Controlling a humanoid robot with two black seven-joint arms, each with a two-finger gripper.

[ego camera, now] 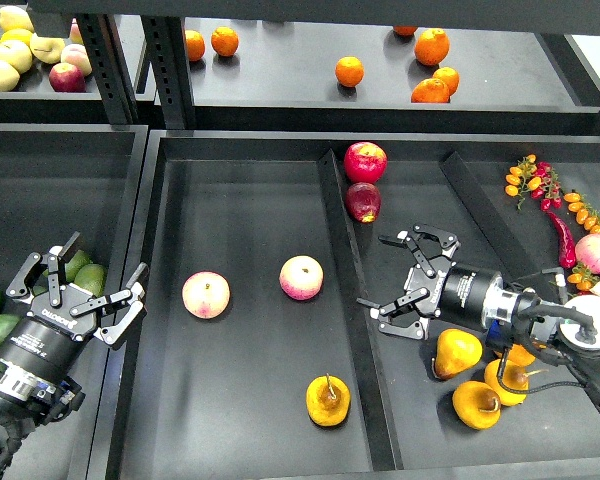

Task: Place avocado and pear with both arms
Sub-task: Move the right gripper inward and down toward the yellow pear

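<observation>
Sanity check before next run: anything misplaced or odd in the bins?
One thing: a pear lies alone in the middle tray with two pink-yellow apples, while the other pears sit in the right tray. Nothing looks spilled or damaged. Both grippers, left and right, are open and empty.

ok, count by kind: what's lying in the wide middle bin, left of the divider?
apples: 2
pear: 1
total: 3
</observation>
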